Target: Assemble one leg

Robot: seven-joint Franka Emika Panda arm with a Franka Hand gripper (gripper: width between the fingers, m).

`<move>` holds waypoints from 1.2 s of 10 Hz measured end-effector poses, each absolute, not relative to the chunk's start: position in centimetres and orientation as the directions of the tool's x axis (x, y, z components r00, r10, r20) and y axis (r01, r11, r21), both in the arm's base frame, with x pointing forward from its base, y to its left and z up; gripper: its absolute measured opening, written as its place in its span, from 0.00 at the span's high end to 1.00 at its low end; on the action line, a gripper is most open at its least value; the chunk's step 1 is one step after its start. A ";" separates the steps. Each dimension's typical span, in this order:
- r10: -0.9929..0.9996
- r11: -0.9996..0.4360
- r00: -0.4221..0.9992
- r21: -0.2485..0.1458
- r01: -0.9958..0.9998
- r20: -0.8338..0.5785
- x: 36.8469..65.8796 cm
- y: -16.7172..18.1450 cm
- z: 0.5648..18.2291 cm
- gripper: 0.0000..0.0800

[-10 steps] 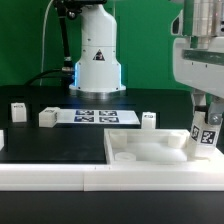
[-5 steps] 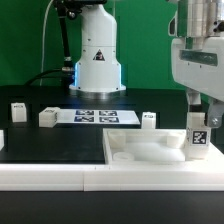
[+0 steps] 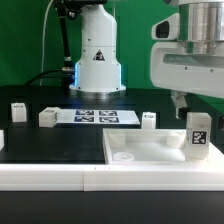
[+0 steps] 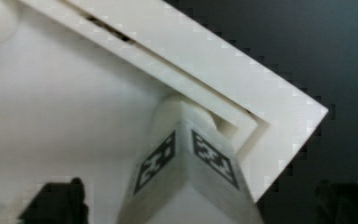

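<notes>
A white leg [image 3: 198, 135] with a black-and-white tag stands upright in the corner of the large white panel [image 3: 140, 152] at the exterior view's right. In the wrist view the leg [image 4: 185, 150] sits in that corner of the panel [image 4: 69, 110]. My gripper [image 3: 195, 100] hangs above the leg, open and empty. Its dark fingertips [image 4: 55, 202] stand wide apart on either side of the leg in the wrist view, clear of it.
Three more small white legs [image 3: 18, 111] [image 3: 47, 117] [image 3: 148, 120] lie on the black table behind the panel. The marker board [image 3: 95, 116] lies between them. The robot base [image 3: 97, 60] stands at the back.
The gripper was shut on the leg at the panel's corner. It has let go. The leg stays upright.
</notes>
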State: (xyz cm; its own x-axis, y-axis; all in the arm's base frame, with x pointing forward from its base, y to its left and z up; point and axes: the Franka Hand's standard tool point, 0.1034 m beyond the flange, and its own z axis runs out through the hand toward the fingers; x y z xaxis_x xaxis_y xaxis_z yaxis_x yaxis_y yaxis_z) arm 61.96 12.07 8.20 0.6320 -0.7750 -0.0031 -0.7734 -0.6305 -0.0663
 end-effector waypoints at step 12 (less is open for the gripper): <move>-0.159 -0.987 0.986 -0.019 -0.158 0.048 62.4 11.3 8.2 0.54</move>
State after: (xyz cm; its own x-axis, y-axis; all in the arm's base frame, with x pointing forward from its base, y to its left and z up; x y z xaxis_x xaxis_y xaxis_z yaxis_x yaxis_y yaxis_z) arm 62.40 11.29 8.24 0.9861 -0.1590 0.0480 -0.1582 -0.9872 -0.0189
